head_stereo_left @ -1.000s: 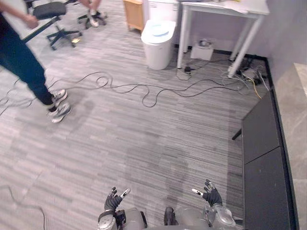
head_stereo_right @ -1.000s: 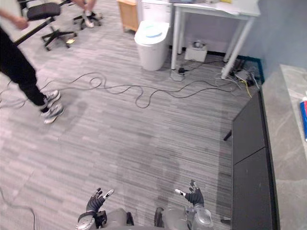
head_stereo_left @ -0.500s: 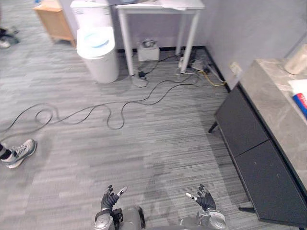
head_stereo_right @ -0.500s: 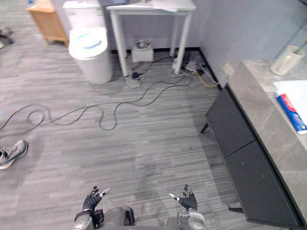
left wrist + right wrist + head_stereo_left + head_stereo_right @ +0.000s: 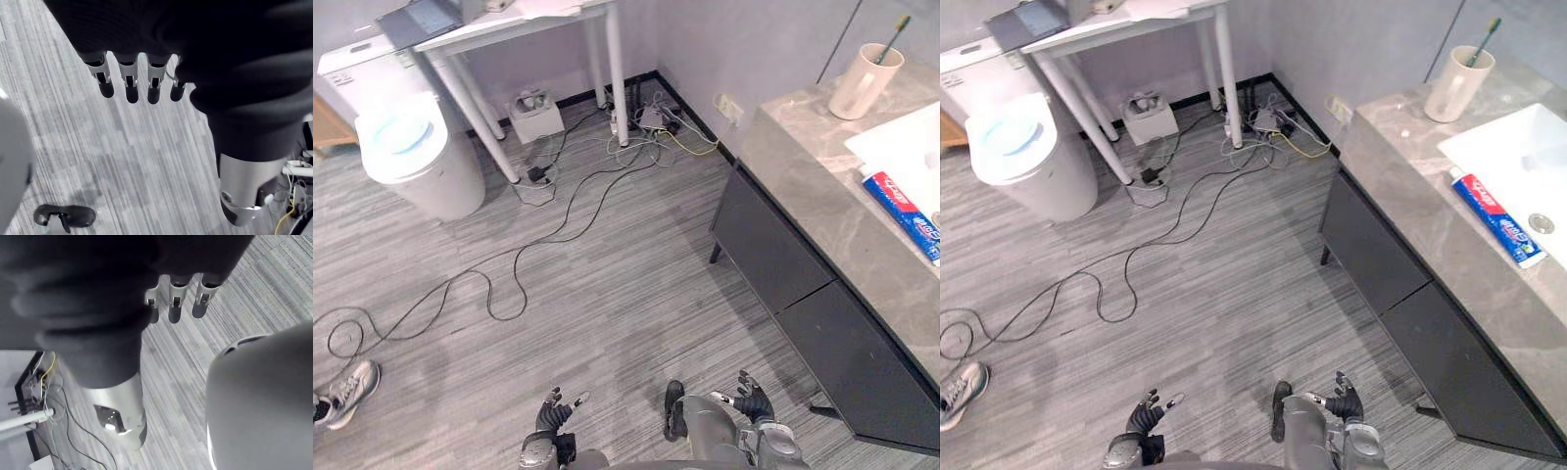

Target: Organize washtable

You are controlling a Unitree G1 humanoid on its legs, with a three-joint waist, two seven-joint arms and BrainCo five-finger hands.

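Down at the far left a person's grey shoe [image 5: 347,388] rests on the striped grey floor [image 5: 607,294], and a thin black cable [image 5: 499,284] snakes from near it across the floor toward the back wall. Next comes a white toilet [image 5: 411,157] with its lid closed, standing just beside the legs of a white table [image 5: 514,22] that carries a dark laptop [image 5: 429,18]. My left hand [image 5: 551,415] hangs low over the floor, its fingers [image 5: 131,88] loosely straight and spread, holding nothing. Under the white table sits a small white box [image 5: 534,116], and past it a tangle of plugs and wires [image 5: 646,122] lies against the wall. My right hand [image 5: 754,402] hovers over the floor, well apart from the washstand, its fingers [image 5: 174,303] also relaxed and empty. Further right the dark cabinet fronts [image 5: 783,264] stand below the grey stone table [image 5: 803,176]. On that table, near its back corner, a cream cup [image 5: 1455,83] stands upright with a green-headed toothbrush [image 5: 1486,31] leaning in it. Nearer to me a red, white and blue toothpaste tube [image 5: 1494,217] lies flat along the edge of the white basin [image 5: 1513,157] where it meets the stone, well apart from the cup.
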